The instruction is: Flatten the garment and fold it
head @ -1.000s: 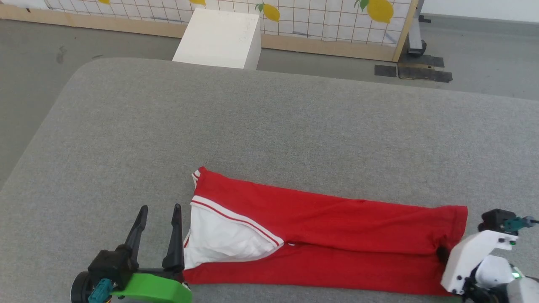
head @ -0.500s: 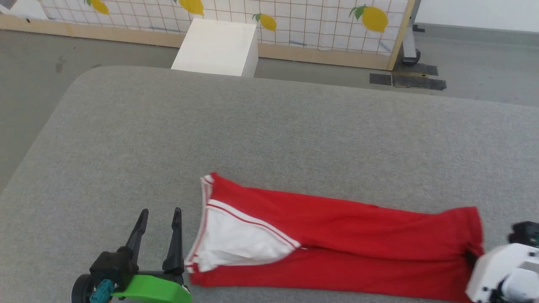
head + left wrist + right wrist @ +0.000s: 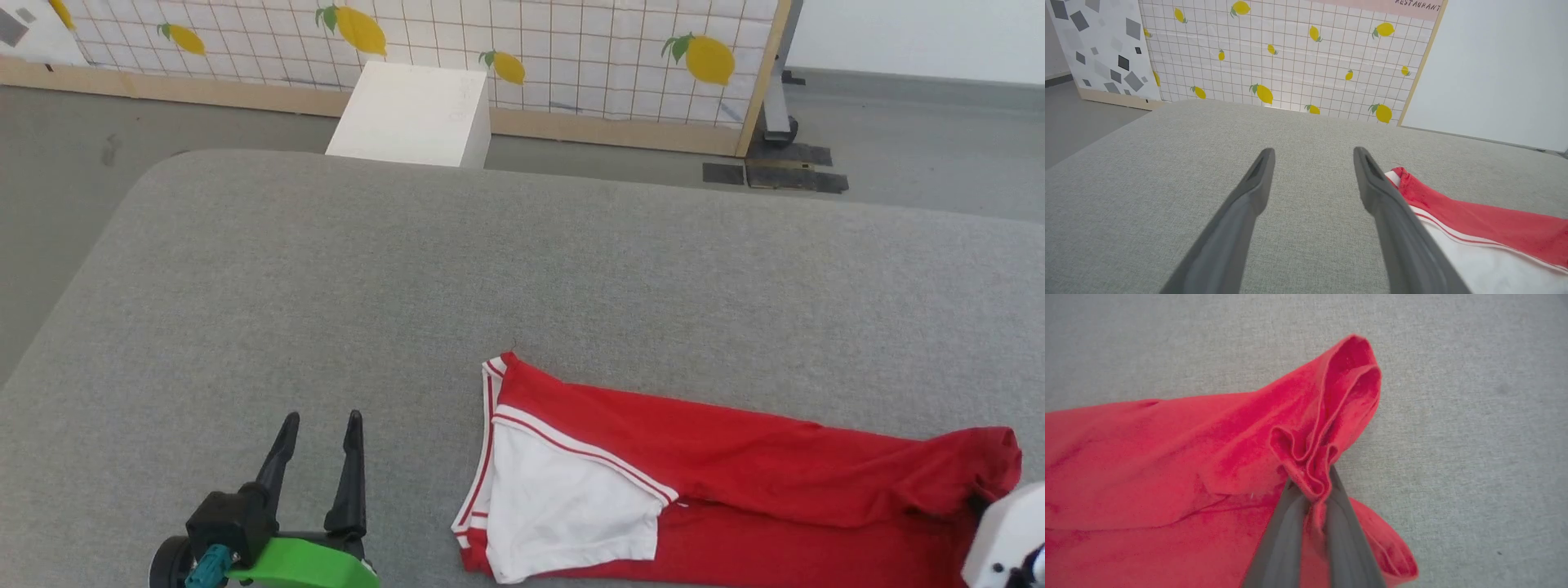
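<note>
left gripper [image 3: 323, 418]: wide open, holding nothing | right gripper [image 3: 1312, 486]: squeezed tight on a bunched edge of the red shirt [image 3: 735, 465]

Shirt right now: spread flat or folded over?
Folded over, not spread: the garment lies as a long narrow band with a white sleeve on top; its other end is bunched, pinched in the right gripper.

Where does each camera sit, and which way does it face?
Head: looking forward-down at the grey fabric-covered table; open left gripper and white right forearm show.
Left wrist: low over table, facing the lemon-print grid panel; own spread fingers.
Right wrist: looking down; right gripper shut on the red soft-fabric shirt, edge bunched.
All share the shirt.
</note>
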Controlling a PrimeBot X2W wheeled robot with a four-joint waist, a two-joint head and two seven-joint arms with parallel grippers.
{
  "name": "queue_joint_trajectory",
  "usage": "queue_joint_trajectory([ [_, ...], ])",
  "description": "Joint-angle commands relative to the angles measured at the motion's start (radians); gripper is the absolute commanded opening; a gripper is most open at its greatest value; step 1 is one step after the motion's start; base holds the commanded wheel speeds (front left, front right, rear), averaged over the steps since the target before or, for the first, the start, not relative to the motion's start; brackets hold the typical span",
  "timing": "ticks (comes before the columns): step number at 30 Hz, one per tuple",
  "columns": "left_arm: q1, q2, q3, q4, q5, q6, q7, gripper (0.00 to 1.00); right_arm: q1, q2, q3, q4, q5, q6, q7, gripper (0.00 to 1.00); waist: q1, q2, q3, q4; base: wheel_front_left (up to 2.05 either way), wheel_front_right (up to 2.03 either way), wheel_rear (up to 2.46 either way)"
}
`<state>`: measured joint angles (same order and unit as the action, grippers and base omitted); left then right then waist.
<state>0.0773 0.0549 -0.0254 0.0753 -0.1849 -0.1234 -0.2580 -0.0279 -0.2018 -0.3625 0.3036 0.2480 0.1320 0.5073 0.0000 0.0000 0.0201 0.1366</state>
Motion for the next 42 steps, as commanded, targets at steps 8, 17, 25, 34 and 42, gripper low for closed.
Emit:
queue_joint_trajectory([
  [8, 0.017, -0.005, -0.007, 0.012, -0.021, -0.007, -0.004, 1.0, 0.089, 0.033, 0.18, -0.207, 0.094, -0.001, 0.113, 0.0, 0.0, 0.0, -0.039, 0.022, 0.0, 0.0, 0.0],
  [17, 0.025, -0.005, -0.028, 0.009, -0.032, -0.007, -0.004, 1.0, 0.076, 0.111, 0.362, -0.369, 0.231, -0.001, 0.22, 0.0, 0.0, 0.0, -0.039, 0.077, 0.0, 0.0, 0.0],
  [25, 0.01, -0.005, -0.048, 0.013, -0.041, -0.007, -0.004, 1.0, -0.037, 0.15, 0.49, -0.333, 0.342, -0.001, 0.237, 0.0, 0.0, 0.0, -0.009, 0.141, 0.0, 0.0, 0.0],
  [34, -0.013, -0.005, -0.068, 0.019, -0.049, -0.006, -0.004, 1.0, -0.181, 0.151, 0.579, -0.103, 0.35, -0.001, 0.128, 0.0, 0.0, 0.0, 0.026, 0.209, 0.0, 0.0, 0.0],
  [42, -0.022, -0.005, -0.077, 0.025, -0.056, -0.004, -0.004, 1.0, -0.266, 0.151, 0.681, 0.046, 0.415, -0.001, 0.021, 1.0, 0.0, 0.0, 0.042, 0.228, 0.0, 0.0, 0.0],
])
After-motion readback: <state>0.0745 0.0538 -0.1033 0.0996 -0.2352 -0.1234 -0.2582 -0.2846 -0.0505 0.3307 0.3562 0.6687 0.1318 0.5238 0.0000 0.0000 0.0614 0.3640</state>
